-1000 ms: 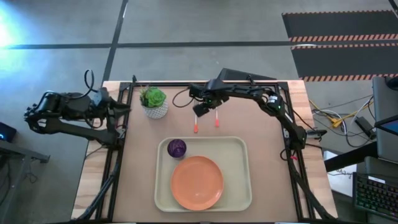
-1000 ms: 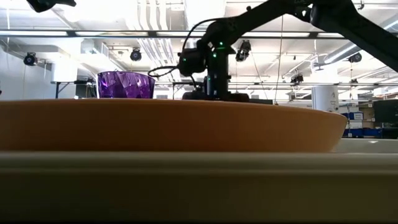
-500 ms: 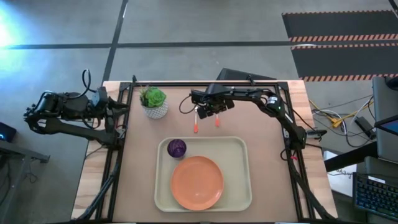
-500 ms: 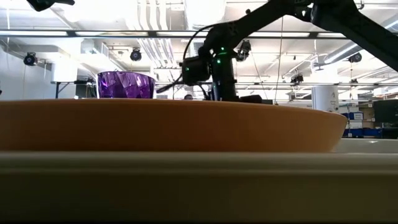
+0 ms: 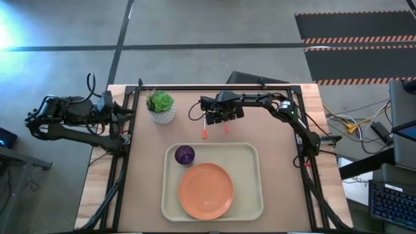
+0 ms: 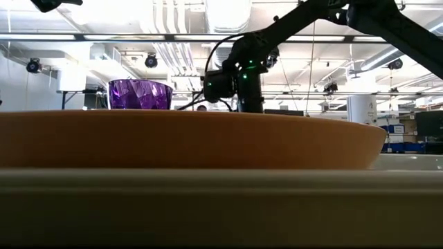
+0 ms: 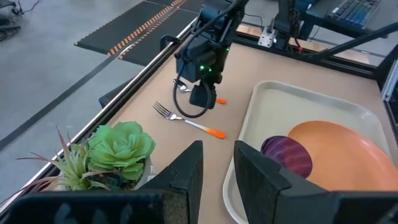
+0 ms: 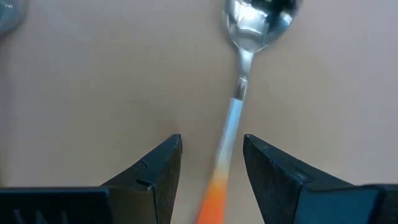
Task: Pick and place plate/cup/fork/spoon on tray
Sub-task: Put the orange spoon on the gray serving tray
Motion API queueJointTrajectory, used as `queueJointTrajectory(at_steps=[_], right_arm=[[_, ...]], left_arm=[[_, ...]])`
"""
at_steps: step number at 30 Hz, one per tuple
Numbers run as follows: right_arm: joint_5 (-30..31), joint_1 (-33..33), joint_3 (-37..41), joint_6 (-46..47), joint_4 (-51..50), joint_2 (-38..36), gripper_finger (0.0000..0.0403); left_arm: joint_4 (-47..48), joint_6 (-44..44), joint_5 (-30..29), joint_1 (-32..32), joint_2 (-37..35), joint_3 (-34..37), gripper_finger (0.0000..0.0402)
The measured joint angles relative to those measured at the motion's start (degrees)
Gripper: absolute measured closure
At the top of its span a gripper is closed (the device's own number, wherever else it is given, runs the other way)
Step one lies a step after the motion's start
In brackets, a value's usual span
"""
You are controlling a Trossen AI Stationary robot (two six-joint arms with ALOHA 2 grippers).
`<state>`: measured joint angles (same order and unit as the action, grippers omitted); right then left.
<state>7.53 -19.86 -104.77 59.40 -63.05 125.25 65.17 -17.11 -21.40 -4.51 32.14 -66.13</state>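
Observation:
The spoon point(image 8: 239, 93) lies on the table with its bowl point(image 8: 258, 15) ahead of my right gripper. Its orange-red handle point(image 8: 213, 190) runs back between the fingers. My right gripper point(image 8: 211, 165) is open and points down over the spoon point(image 5: 227, 127), one finger on either side of the handle. I see no touch. The fork point(image 5: 204, 130) lies just to the left of the spoon, also seen in the left wrist view point(image 7: 186, 120). The orange plate point(image 5: 205, 190) and the purple cup point(image 5: 184, 155) sit in the cream tray point(image 5: 255, 156). My left gripper point(image 7: 217, 171) waits open at the table's left edge.
A white pot with a green plant point(image 5: 160, 107) stands at the far left, left of the fork. The tray lies near the table's front, just nearer than the fork and the spoon. Black frame rails point(image 5: 214, 89) run along the table's far edge and sides.
My right gripper has shifted a little toward the table's front, and has turned about and come lower. The fork and the spoon have stayed where they were.

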Motion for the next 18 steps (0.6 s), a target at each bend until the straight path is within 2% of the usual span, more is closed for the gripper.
queueJointTrajectory(at_steps=[9, 14, 18], right_arm=[[-0.3, -0.3, 0.8, 0.8, 0.9, -0.1, 0.0249], [-0.5, -0.4, 2.5, 1.1, 2.0, -0.3, 0.0296], [-0.2, -0.4, 4.1, 0.5, 2.3, -0.3, 0.0356]], left_arm=[[0.0, 0.0, 0.1, 0.0, 0.0, 0.0, 0.0329], [0.0, 0.0, 0.2, 0.0, -0.1, 0.0, 0.0329], [0.0, 0.0, 0.2, 0.0, -0.1, 0.0, 0.0329]])
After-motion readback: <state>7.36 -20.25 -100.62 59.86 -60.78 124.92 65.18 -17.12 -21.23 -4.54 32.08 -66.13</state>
